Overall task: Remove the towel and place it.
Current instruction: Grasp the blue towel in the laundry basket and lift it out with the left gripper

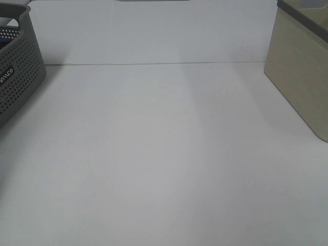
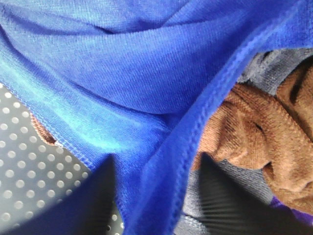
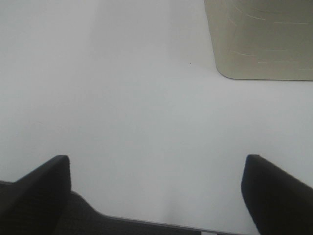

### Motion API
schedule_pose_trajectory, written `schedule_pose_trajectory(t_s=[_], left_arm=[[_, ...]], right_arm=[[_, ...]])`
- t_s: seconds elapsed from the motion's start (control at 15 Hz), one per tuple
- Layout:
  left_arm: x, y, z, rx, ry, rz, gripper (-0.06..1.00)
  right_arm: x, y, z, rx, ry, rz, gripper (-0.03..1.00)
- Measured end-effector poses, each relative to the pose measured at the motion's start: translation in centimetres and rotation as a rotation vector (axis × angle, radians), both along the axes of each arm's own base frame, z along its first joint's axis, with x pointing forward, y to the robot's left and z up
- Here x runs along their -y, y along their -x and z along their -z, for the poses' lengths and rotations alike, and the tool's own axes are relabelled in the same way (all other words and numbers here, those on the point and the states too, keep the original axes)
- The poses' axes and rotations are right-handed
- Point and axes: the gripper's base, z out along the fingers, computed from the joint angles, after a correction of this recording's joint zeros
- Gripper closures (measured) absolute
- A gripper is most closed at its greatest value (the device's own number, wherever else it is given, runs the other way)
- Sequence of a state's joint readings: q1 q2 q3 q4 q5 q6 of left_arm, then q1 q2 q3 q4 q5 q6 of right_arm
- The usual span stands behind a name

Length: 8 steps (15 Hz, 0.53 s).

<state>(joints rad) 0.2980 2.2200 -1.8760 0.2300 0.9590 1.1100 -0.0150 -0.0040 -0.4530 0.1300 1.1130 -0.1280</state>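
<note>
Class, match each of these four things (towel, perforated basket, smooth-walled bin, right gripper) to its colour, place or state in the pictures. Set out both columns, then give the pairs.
Column one
1. towel
2. perforated basket
3. smooth-walled bin
4. right gripper

Column two
a. open, above the white table
b. beige, at the right of the high view
c. royal blue
d. dark grey, at the left of the high view

Pairs: 1-c, 2-d, 3-b, 4-a
</note>
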Motion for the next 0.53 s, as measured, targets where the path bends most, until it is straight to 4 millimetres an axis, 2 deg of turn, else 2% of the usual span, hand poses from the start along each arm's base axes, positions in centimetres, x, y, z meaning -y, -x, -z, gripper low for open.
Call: schedule_pose_trajectory(t_s=[0.07,0.13,0.4,0.47,0.53], left_arm=[[0.02,0.09,0.03,-0.01,0.003,-0.003,0.65],[0.02,0.09,0.03,-0.01,0.003,-0.005,0.7],[0.02,0.09,0.03,-0.008,0.004,-0.009,0.74],[-0.01,0.12,0.03,-0.011,0.001,-0.008,0.78],[-0.04,0.23,-0.05,-0.021,-0.004,-0.009,0.88]], right_arm=[[0.0,0.0,0.0,0.0,0.0,0.0,0.05],[0.0,0.0,0.0,0.0,0.0,0.0,0.05],[0.0,0.0,0.0,0.0,0.0,0.0,0.05],[0.0,0.0,0.0,0.0,0.0,0.0,0.05],[0.0,0.0,0.0,0.0,0.0,0.0,0.05]])
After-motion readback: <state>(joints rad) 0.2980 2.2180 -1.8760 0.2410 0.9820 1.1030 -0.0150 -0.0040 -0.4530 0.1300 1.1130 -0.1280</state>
